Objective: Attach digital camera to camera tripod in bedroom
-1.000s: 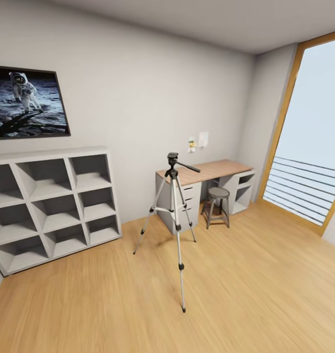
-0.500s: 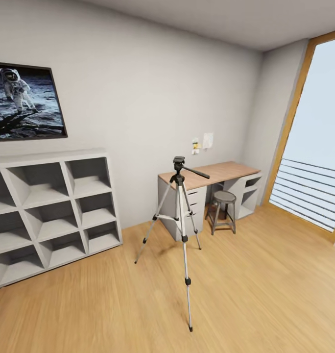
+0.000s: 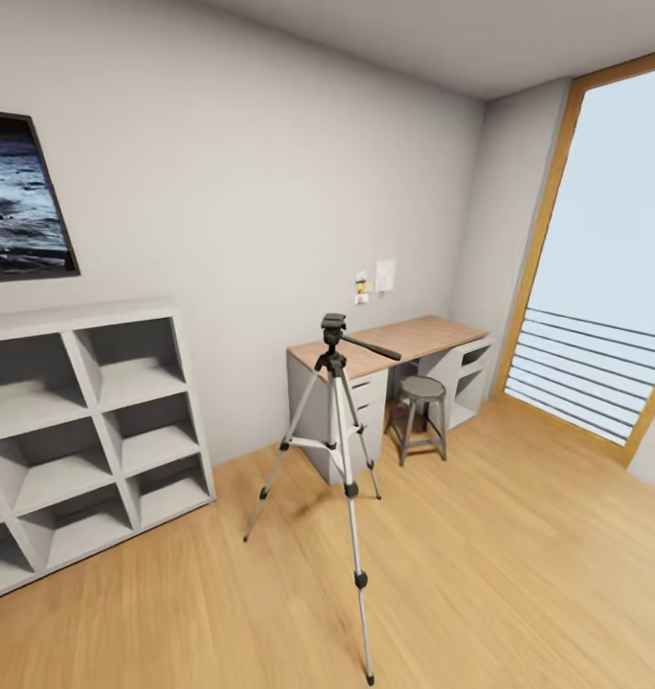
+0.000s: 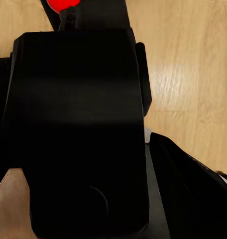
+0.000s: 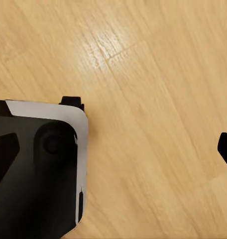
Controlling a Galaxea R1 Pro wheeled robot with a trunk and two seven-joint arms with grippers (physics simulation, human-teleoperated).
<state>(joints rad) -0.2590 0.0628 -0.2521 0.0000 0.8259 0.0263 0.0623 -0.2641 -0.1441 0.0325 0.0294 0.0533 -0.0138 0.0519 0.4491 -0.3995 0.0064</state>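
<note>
Camera tripod (image 3: 339,459): stood on wood floor (image 3: 519,555) before desk (image 3: 414,337), head bare; digital camera likely the black box (image 4: 78,134) filling left wrist view; tool states untellable; best approached slowly, clear of the legs.

We log the camera tripod (image 3: 339,450) standing on the floor (image 3: 519,565), before the desk (image 3: 404,338). 1 stool (image 3: 421,390) sits under the desk; shelving (image 3: 79,421) stands left, window (image 3: 605,287) right.

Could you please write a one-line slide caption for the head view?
Camera tripod standing on the wood floor before the desk and stool.
</note>
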